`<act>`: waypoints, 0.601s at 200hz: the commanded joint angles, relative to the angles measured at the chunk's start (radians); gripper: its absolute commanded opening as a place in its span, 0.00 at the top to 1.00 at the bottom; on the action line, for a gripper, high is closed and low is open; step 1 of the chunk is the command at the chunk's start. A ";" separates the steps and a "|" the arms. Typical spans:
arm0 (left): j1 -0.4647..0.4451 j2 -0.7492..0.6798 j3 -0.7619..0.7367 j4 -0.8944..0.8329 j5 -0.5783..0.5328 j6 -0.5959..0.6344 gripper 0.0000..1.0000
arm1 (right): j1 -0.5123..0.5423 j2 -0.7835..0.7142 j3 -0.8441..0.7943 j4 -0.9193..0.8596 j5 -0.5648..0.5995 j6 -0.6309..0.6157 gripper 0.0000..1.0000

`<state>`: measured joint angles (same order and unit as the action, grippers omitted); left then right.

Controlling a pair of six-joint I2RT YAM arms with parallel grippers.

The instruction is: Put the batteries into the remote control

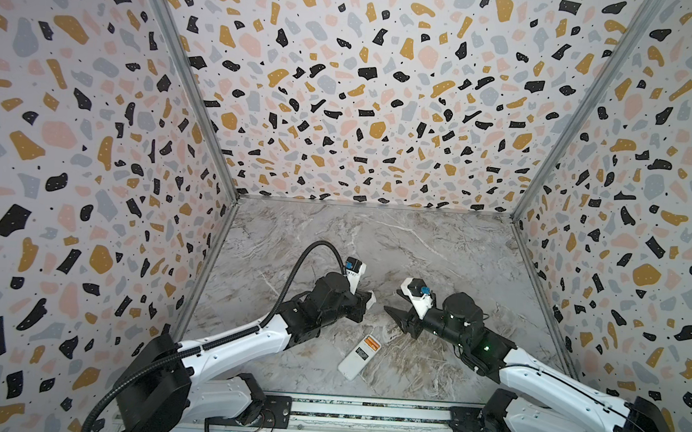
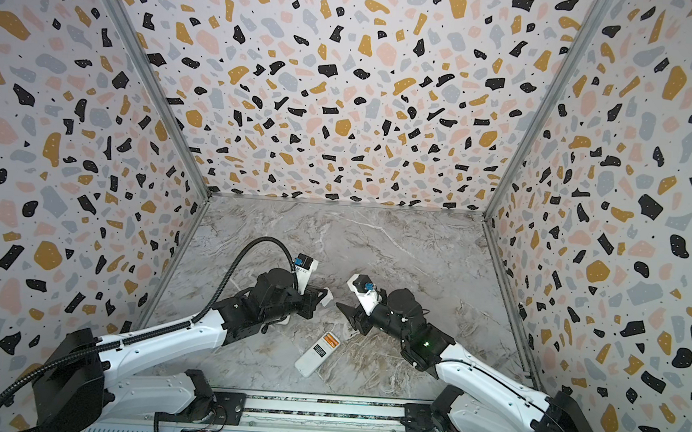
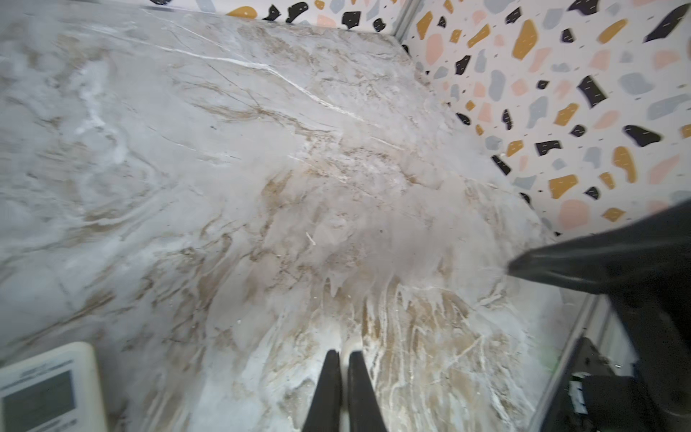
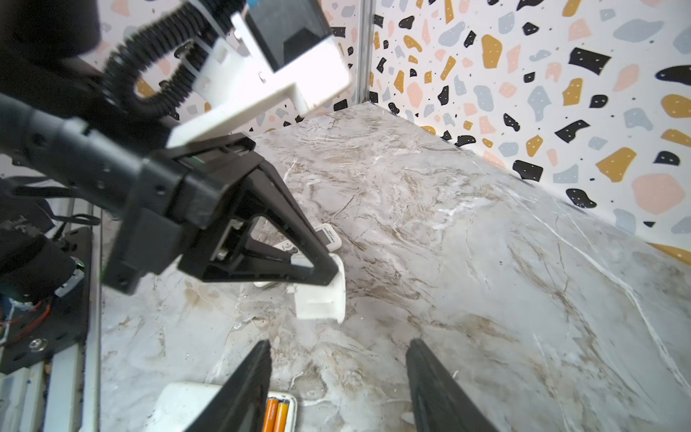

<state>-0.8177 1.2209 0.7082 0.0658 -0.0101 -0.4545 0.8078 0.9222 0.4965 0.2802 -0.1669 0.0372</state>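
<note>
The white remote control (image 1: 353, 361) lies face down near the table's front edge, also seen in a top view (image 2: 310, 358). Its open compartment holds two orange batteries (image 1: 370, 344) side by side, and the right wrist view shows these batteries (image 4: 276, 415) too. My right gripper (image 1: 396, 306) hangs above and behind the remote, open and empty (image 4: 340, 344). My left gripper (image 1: 365, 304) faces it from the left, shut (image 3: 343, 353), pinching a small white battery cover (image 4: 321, 299) at its tips, clear of the table.
A second white remote with a display (image 3: 48, 392) lies under my left arm, partly hidden (image 4: 329, 235). Patterned walls (image 1: 344, 100) close in three sides of the marble table (image 1: 437, 252). A metal rail (image 1: 364, 414) runs along the front.
</note>
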 commanded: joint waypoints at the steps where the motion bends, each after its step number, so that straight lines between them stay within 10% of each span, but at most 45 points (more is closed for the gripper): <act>1: -0.020 0.029 0.060 -0.063 -0.155 0.093 1.00 | -0.038 -0.090 -0.010 -0.091 0.068 0.099 0.31; 120: -0.305 0.519 0.373 -0.271 -0.662 0.217 1.00 | -0.386 -0.167 -0.010 -0.357 0.057 0.261 0.25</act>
<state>-1.0908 1.6833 1.0275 -0.1570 -0.5613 -0.2657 0.4522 0.7811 0.4828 -0.0257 -0.0792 0.2775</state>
